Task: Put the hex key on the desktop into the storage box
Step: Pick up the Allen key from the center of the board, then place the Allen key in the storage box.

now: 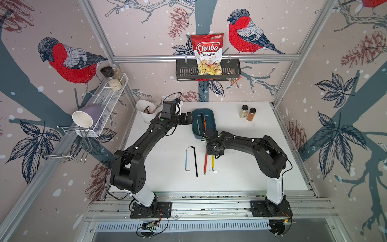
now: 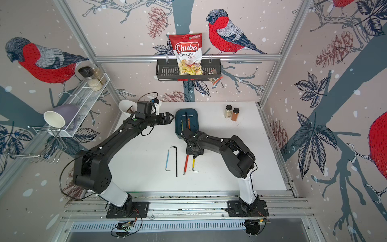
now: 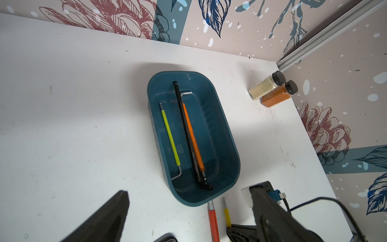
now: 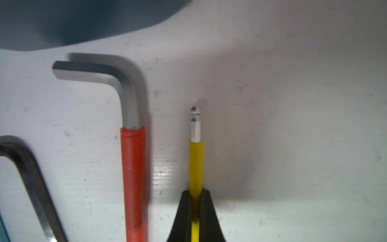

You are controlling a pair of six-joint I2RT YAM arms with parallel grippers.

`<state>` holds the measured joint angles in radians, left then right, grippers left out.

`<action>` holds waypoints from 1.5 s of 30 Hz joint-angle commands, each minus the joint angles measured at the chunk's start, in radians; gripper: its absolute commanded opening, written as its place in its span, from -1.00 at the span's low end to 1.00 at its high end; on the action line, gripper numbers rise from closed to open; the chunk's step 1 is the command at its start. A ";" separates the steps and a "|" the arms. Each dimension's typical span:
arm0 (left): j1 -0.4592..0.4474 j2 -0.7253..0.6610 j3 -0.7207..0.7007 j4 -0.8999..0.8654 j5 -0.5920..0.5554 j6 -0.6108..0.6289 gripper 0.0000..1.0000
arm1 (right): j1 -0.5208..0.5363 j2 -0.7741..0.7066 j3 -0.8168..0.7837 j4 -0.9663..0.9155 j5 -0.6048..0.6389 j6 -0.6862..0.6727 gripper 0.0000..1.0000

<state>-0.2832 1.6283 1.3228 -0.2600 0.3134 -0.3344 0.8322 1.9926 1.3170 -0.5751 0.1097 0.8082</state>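
Note:
Several hex keys lie side by side on the white desktop (image 1: 240, 157): blue (image 1: 186, 160), black (image 1: 195, 161), red (image 1: 205, 164) and yellow (image 1: 213, 165). My right gripper (image 4: 195, 191) is shut on the yellow hex key (image 4: 195, 161), low over the desktop, with the red hex key (image 4: 133, 178) close beside it. Just beyond stands the teal storage box (image 1: 213, 123) (image 3: 224, 142), holding a yellow-green key (image 3: 169, 136), a black key (image 3: 188, 136) and an orange key (image 3: 193, 138). My left gripper (image 1: 189, 119) (image 3: 190, 191) hangs open and empty by the box's left side.
Two spice jars (image 1: 248, 113) stand at the back right of the desktop. A white cup (image 1: 145, 110) sits at the back left behind my left arm. A black wall basket (image 1: 207, 72) with a chips bag and a white wire shelf (image 1: 109, 98) hang on the walls.

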 commanded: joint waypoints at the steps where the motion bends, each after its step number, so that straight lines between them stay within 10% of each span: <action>1: 0.001 0.006 0.009 -0.002 -0.005 0.008 0.91 | -0.020 -0.027 -0.047 0.008 -0.009 -0.028 -1.00; 20: 0.003 0.045 0.015 -0.013 -0.014 -0.001 0.91 | -0.156 -0.354 -0.076 0.203 -0.097 -0.069 -1.00; 45: 0.003 0.063 0.024 -0.025 -0.033 0.001 0.91 | -0.309 0.257 0.661 0.243 -0.303 -0.086 -1.00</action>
<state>-0.2821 1.6962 1.3373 -0.2806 0.2871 -0.3378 0.5236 2.2070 1.9125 -0.3065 -0.1864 0.7261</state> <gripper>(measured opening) 0.953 0.108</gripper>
